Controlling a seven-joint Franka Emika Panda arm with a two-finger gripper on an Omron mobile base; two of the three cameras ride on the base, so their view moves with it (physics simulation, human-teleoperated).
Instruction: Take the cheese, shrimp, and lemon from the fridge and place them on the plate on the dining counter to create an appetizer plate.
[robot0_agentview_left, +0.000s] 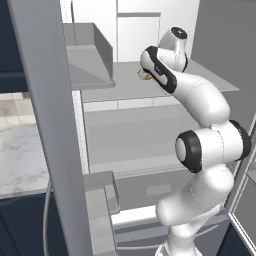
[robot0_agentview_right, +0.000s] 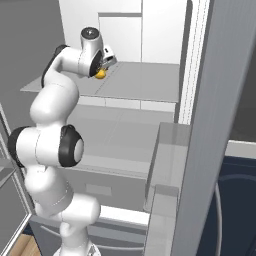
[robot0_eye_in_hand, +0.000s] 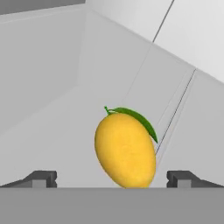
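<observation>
The gripper (robot0_eye_in_hand: 111, 178) is spread wide, nothing grasped, with the lemon (robot0_eye_in_hand: 125, 148) lying between its 2 tips on the fridge (robot0_agentview_left: 125, 145) upper shelf. If closed off-centre, the rounded fruit could be rolled away.

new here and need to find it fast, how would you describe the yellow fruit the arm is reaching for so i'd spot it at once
Look inside the open fridge, on the upper grey shelf where the white arm ends. Just ahead of the open gripper lies the yellow fruit, loose on the shelf between the finger tips. It is a plump yellow-orange oval with a green leaf at its stem end, the sole coloured item against the grey and white.
</observation>
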